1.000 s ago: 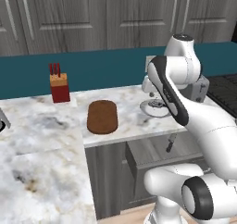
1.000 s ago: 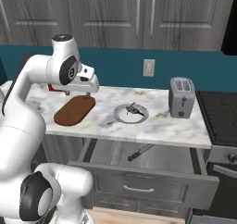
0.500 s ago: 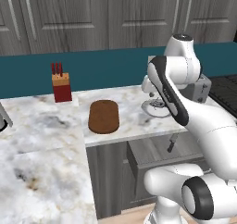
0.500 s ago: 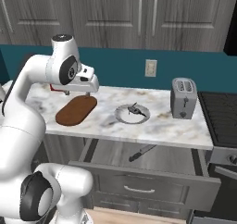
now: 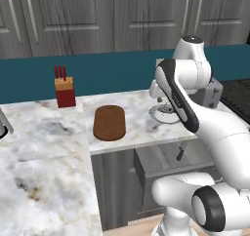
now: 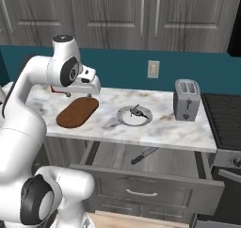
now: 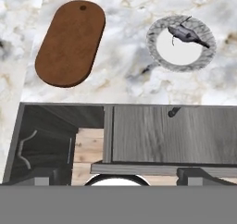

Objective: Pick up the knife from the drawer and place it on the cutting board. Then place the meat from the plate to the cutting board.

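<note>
Two steps left, knife first | knife lies in open drawer, below plate | claw fully spread, empty, high in front of counter | you should descend over the handle, jaws across it.

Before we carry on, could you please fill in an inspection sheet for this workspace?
Surface: marble counter over an open drawer.
Job's things: knife lies in the drawer; board bare; meat on the plate, right of the board in the hand view.
Clutter: toaster, red knife block.
Grippers: gripper open, empty, raised in front of the counter.
Cables: nothing seen.
Surroundings: grey cabinets, teal backsplash, wall socket, stove at right.
</note>
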You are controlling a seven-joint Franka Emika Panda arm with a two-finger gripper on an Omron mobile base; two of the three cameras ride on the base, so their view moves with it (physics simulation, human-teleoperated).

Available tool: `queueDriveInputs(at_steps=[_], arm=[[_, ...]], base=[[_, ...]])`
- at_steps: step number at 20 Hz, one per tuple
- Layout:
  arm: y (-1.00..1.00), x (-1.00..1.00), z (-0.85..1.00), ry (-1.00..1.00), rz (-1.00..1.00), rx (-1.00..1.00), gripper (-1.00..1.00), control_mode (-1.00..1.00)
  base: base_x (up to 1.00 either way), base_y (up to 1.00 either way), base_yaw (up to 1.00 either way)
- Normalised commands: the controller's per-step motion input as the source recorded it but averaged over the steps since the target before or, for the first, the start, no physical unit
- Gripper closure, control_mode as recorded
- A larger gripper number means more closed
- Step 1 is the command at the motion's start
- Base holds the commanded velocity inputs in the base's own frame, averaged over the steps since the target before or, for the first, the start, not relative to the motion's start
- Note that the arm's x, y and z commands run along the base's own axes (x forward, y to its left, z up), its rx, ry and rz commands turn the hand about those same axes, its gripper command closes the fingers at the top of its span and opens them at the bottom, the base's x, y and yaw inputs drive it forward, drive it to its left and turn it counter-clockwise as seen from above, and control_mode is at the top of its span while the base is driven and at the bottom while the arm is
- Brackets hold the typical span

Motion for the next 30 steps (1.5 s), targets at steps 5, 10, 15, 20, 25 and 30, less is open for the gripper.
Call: queueDriveInputs(at_steps=[5,10,15,20,25,30], arm=[[-0.13,-0.07,-0.41,0.04,-0.01,-0.01,-1.00,-1.00],[-0.41,-0.26,-0.42,0.02,-0.01,0.00,-1.00,-1.00],[-0.46,-0.21,-0.34,0.03,0.00,0.00,-1.00,-1.00],[-0.20,-0.03,-0.50,0.10,0.00,-0.07,-1.00,-1.00],[0.00,0.00,-0.58,0.05,0.00,-0.12,-1.00,-1.00],[0.00,0.03,-0.45,0.01,0.03,-0.07,-1.00,-1.00]], base=[[0.00,0.00,0.00],[0.00,0.00,0.00],[0.00,0.00,0.00],[0.00,0.00,0.00],[0.00,0.00,0.00],[0.00,0.00,0.00]])
